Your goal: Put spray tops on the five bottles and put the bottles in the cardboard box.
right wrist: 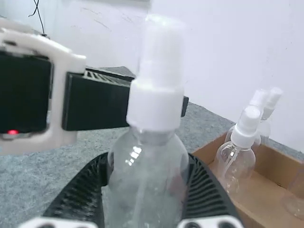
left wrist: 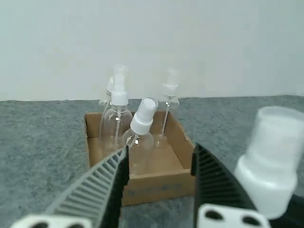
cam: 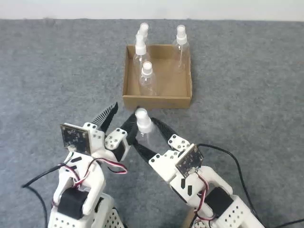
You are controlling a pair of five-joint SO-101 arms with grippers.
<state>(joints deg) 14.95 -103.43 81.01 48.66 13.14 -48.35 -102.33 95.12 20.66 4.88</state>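
My right gripper [cam: 143,132] is shut on a clear bottle [cam: 143,135] with a white spray top [cam: 142,118], held upright just in front of the cardboard box [cam: 156,101]. In the right wrist view the bottle [right wrist: 147,166] stands between the ribbed black fingers [right wrist: 80,199]. My left gripper [cam: 126,110] is open right beside that bottle, its nearer finger close to the spray top [left wrist: 273,166]. Its jaws [left wrist: 159,156] frame the box [left wrist: 156,183]. Several capped bottles [cam: 147,76] stand in or at the back of the box.
Grey carpet [cam: 247,95] covers the table around the box. Both arm bases sit at the near edge, with cables [cam: 228,156] trailing beside them. A pale wall [left wrist: 213,42] rises behind the box.
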